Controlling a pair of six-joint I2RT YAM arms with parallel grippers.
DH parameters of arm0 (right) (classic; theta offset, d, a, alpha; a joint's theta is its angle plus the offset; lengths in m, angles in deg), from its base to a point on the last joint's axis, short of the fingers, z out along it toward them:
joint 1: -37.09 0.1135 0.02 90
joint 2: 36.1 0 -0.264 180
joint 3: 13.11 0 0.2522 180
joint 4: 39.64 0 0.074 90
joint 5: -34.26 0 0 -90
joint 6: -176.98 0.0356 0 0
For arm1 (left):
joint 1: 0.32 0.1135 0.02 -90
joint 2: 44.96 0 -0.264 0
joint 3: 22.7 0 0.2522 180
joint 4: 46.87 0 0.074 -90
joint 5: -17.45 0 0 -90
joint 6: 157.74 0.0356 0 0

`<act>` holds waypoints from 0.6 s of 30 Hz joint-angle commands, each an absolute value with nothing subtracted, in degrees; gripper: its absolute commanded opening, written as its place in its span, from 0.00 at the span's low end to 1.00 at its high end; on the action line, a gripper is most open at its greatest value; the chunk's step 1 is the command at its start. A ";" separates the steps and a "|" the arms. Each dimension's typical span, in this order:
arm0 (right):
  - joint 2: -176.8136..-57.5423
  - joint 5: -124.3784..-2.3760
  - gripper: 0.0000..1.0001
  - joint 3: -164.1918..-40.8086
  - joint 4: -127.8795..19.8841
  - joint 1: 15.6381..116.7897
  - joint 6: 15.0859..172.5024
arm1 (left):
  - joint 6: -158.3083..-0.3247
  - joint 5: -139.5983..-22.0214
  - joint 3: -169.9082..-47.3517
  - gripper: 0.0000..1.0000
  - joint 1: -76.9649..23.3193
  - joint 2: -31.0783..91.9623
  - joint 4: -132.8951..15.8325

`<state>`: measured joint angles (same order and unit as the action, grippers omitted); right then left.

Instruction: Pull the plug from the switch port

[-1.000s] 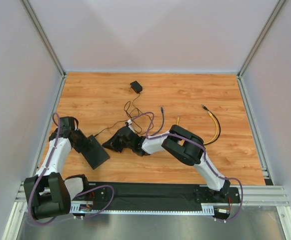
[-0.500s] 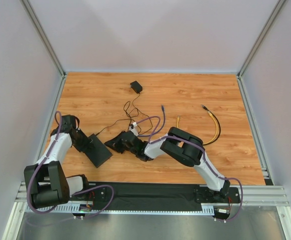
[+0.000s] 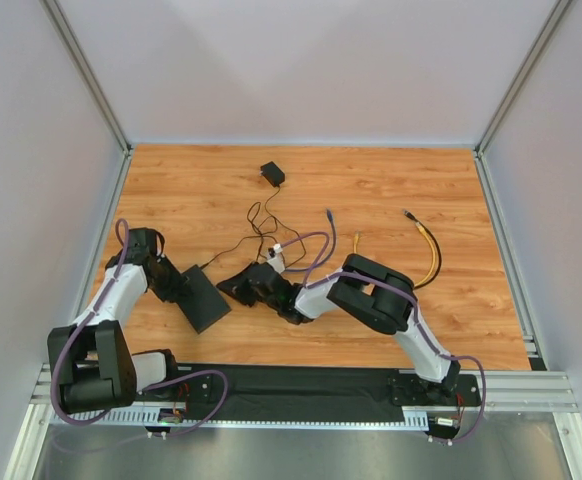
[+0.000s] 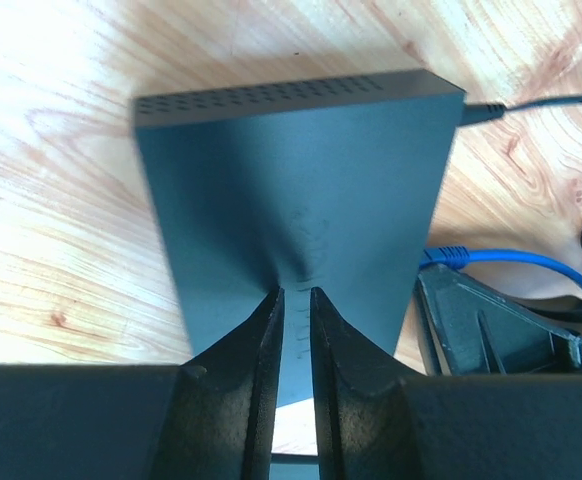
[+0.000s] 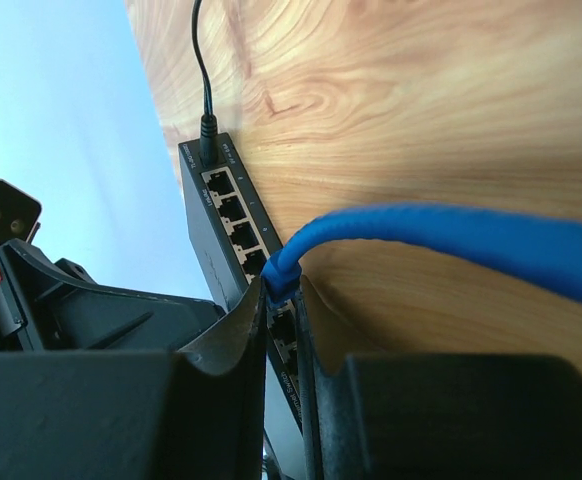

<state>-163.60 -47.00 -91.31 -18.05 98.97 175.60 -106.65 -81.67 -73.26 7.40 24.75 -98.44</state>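
Observation:
The switch (image 3: 206,303), a flat matte-black box, lies at the left of the table, its socket row (image 5: 236,215) facing right. My left gripper (image 3: 176,285) is shut over it, fingertips (image 4: 269,310) at the broad top face of the box (image 4: 301,190). The plug (image 5: 283,272) is blue, on a blue cable (image 5: 451,235). It sits at a middle socket, pinched between the jaws of my right gripper (image 5: 283,290). Whether the plug is still seated in the socket I cannot tell. A black power lead (image 5: 208,125) is plugged in at the switch's end.
A small black adapter block (image 3: 272,173) on a thin black lead lies at the back. The purple-blue cable (image 3: 316,240) loops behind the right arm. A yellow cable (image 3: 431,255) curves at the right. Metal rails and white walls border the table.
The left gripper's jaws have narrowed over the switch, and the switch has shifted slightly to the right and turned a little. The right gripper stays on the plug.

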 commanded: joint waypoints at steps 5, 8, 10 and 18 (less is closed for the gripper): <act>-159.06 -38.07 0.00 -86.54 -19.12 95.89 172.59 | -105.27 -75.80 -72.14 0.25 6.88 25.35 -100.71; -157.92 -38.86 0.00 -86.45 -19.04 95.19 171.01 | -105.18 -75.80 -72.15 0.25 6.62 25.09 -100.71; -158.17 -41.66 0.00 -88.56 -21.92 94.57 168.64 | -105.35 -75.54 -72.06 0.25 6.53 24.82 -100.63; -160.11 -42.90 0.00 -82.34 -11.15 97.73 170.38 | -102.02 -78.96 -74.34 0.24 6.27 17.19 -100.28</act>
<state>-160.50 -46.37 -85.80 -15.49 96.90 172.10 -104.82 -79.05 -73.28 6.53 21.51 -99.70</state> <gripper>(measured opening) 0.134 0.237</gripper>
